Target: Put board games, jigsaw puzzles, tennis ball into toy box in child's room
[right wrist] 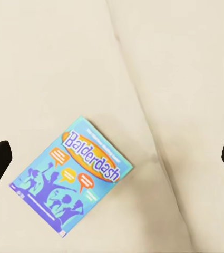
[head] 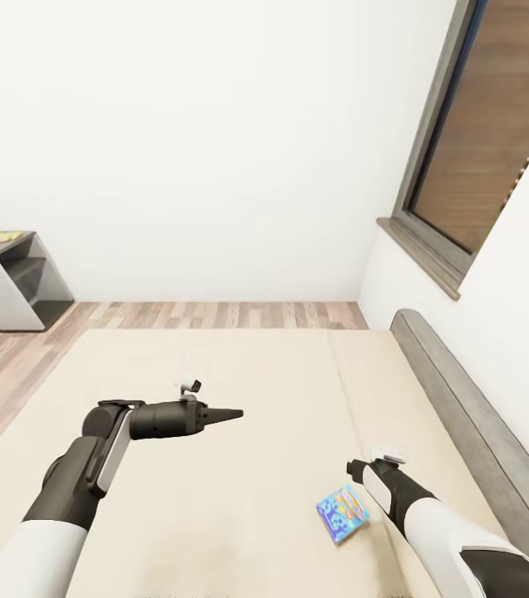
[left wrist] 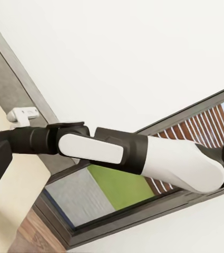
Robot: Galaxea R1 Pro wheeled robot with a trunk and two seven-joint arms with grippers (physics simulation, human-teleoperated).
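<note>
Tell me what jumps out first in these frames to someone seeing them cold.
The bright blue board game lies flat on the cream bed, the one splash of colour there; the right wrist view shows the right gripper hanging over it, fingers spread wide. The left gripper hovers over the middle of the bed, pointing toward the dark-framed window.

We see bright, even, light with soft shadows on the bed; the white wall (head: pixel 214 124) looks washed out, and edges are sharp.

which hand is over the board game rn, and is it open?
The right hand, fingers spread wide above the blue Balderdash board game lying flat on the bed. The left hand hangs further left over bare bed.
</note>
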